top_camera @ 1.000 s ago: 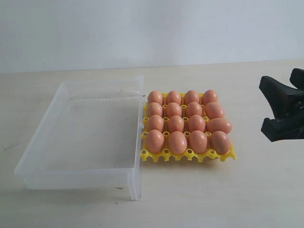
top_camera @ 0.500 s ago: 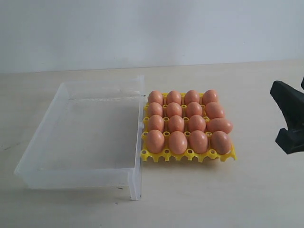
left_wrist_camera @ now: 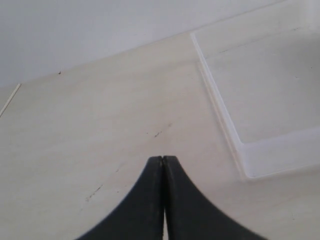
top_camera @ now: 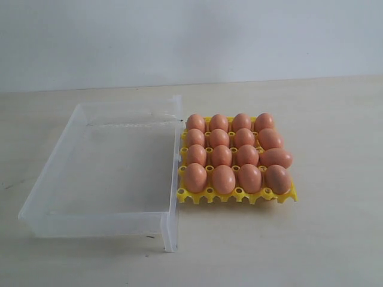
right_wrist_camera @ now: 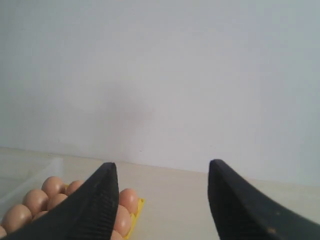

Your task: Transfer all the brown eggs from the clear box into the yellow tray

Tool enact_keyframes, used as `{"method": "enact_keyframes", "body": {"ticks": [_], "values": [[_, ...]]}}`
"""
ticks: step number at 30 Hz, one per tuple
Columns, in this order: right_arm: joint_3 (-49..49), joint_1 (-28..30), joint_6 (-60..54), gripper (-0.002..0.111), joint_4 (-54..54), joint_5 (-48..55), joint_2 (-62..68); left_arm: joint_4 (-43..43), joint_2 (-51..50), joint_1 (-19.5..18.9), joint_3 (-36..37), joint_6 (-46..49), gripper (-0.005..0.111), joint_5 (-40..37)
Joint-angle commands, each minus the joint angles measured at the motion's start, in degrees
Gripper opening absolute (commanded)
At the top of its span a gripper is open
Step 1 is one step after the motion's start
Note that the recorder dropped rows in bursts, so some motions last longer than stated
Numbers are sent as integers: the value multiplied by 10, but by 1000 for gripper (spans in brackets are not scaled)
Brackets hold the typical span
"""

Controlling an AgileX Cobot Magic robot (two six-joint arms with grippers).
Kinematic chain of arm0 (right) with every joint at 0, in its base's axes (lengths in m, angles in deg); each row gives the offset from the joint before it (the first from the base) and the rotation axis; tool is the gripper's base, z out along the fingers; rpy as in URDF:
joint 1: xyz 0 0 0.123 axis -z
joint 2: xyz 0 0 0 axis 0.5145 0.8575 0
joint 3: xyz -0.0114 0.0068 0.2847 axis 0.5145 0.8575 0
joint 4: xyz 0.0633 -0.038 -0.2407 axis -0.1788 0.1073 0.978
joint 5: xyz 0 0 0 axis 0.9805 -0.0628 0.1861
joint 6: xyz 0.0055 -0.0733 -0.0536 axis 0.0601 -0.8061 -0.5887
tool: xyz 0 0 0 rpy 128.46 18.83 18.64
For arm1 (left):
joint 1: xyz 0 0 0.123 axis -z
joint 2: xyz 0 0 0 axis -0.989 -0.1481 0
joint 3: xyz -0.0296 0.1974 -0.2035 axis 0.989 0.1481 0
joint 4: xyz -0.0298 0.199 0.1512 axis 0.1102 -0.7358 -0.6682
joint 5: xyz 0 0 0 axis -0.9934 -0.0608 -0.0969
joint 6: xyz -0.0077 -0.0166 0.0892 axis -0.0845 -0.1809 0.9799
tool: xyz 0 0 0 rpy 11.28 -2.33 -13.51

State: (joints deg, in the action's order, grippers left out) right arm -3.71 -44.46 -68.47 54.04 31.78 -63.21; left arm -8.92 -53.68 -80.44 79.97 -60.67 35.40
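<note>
Several brown eggs [top_camera: 223,179] fill the cups of the yellow tray [top_camera: 239,195], which stands just right of the clear box [top_camera: 114,221]. No egg lies in the box. Neither gripper shows in the exterior view. In the left wrist view my left gripper [left_wrist_camera: 163,159] is shut with nothing in it, low over bare table beside a corner of the clear box [left_wrist_camera: 235,145]. My right gripper [right_wrist_camera: 162,167] is open and empty, off to one side of the tray; a few brown eggs [right_wrist_camera: 127,200] and the yellow tray's edge [right_wrist_camera: 137,212] show past one finger.
The pale wooden table [top_camera: 335,239] spreads around the box and tray, with a plain white wall [top_camera: 191,36] behind it. Faint dark scuffs mark the table [left_wrist_camera: 160,132] by the left gripper.
My right gripper, seen open at the right edge of the exterior view, has drawn away to the right and left that view. Eggs, tray and box have not moved.
</note>
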Motion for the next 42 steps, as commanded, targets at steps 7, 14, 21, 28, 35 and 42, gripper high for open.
{"method": "enact_keyframes", "body": {"ticks": [7, 14, 21, 28, 35, 42], "values": [[3, 54, 3, 52, 41, 232, -163, 0, 3, 1, -2, -3, 0, 3], [3, 54, 3, 52, 2, 227, -163, 0, 3, 1, -2, -3, 0, 3], [3, 54, 3, 52, 1, 227, -163, 0, 3, 1, -2, -3, 0, 3], [3, 54, 3, 52, 1, 227, -163, 0, 3, 1, -2, -4, 0, 3], [3, 54, 39, 52, 2, 222, -163, 0, 3, 1, -2, -3, 0, 3], [3, 54, 125, 52, 20, 224, -163, 0, 3, 1, -2, -4, 0, 3]]}}
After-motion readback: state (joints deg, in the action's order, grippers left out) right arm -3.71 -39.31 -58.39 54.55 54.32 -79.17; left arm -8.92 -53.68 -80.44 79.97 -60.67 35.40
